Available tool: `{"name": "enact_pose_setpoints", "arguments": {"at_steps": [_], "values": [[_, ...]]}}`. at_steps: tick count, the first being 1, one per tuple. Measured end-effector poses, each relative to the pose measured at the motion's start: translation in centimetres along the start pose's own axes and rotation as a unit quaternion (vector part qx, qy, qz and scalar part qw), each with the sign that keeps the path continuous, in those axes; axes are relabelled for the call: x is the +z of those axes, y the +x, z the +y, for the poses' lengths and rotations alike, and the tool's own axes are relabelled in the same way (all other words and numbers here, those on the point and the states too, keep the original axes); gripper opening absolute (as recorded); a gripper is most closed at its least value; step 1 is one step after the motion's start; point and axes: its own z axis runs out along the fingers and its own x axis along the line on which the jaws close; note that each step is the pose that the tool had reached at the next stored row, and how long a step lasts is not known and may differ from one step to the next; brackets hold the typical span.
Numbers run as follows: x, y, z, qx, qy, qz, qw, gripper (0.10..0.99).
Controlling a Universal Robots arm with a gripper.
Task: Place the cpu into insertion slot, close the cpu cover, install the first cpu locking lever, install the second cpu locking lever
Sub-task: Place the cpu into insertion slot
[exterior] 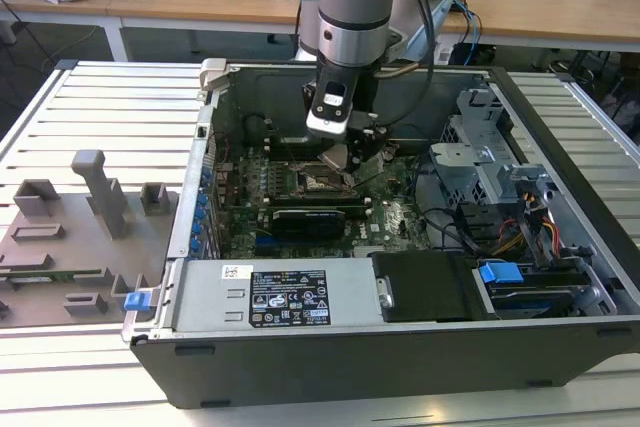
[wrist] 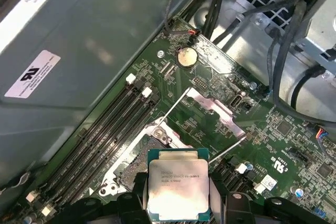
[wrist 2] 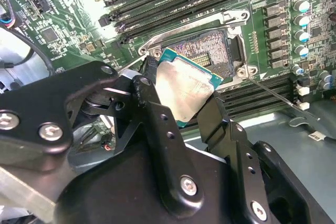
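My gripper [exterior: 338, 155] hangs inside the open computer case, low over the green motherboard [exterior: 395, 215]. It is shut on the cpu [wrist 2: 185, 90], a flat silvery square chip clamped by its edges between the black fingers [wrist 2: 152, 109]. The chip is tilted and sits just above the insertion slot [wrist 2: 211, 50], whose dark pin field lies bare inside its metal rim. In the first wrist view the cpu [wrist: 177, 184] hovers at one edge of the insertion slot [wrist: 137, 157]. The cpu cover [wrist: 211, 106] is swung open beyond the socket. Two thin locking levers [wrist: 227, 147] stand released.
Long black memory slots [wrist: 107, 127] flank the socket and a coin battery [wrist: 185, 57] lies beyond the cover. Case walls, a drive cage [exterior: 480, 162] with cables and a power supply [exterior: 285, 297] ring the board. Grey fixtures [exterior: 95, 207] stand at the exterior view's left.
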Motion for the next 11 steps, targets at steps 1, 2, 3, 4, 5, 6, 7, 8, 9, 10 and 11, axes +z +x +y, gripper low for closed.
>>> {"name": "enact_pose_setpoints", "arguments": {"at_steps": [1,2,3,4,5,6,7,8,9,10,11], "values": [[0.00,0.00,0.00,0.003,-0.0001,-0.0002,1.0000,0.545],[0.00,0.00,0.00,0.007,-0.0001,-0.0005,1.0000,0.545],[0.00,0.00,0.00,0.010,-0.0002,-0.0007,1.0000,0.545],[0.00,0.00,0.00,0.017,-0.0003,-0.0012,0.9999,0.545],[0.00,0.00,0.00,0.023,-0.0004,-0.0016,0.9997,0.545],[0.00,0.00,0.00,0.025,-0.0005,-0.0018,0.9997,0.545],[0.00,0.00,0.00,0.028,-0.0005,-0.0020,0.9996,0.545],[0.00,0.00,0.00,0.032,-0.0006,-0.0023,0.9995,0.545],[0.00,0.00,0.00,0.035,-0.0006,-0.0025,0.9994,0.545],[0.00,0.00,0.00,0.039,-0.0007,-0.0028,0.9992,0.545],[0.00,0.00,0.00,0.042,-0.0008,-0.0030,0.9991,0.545]]}}
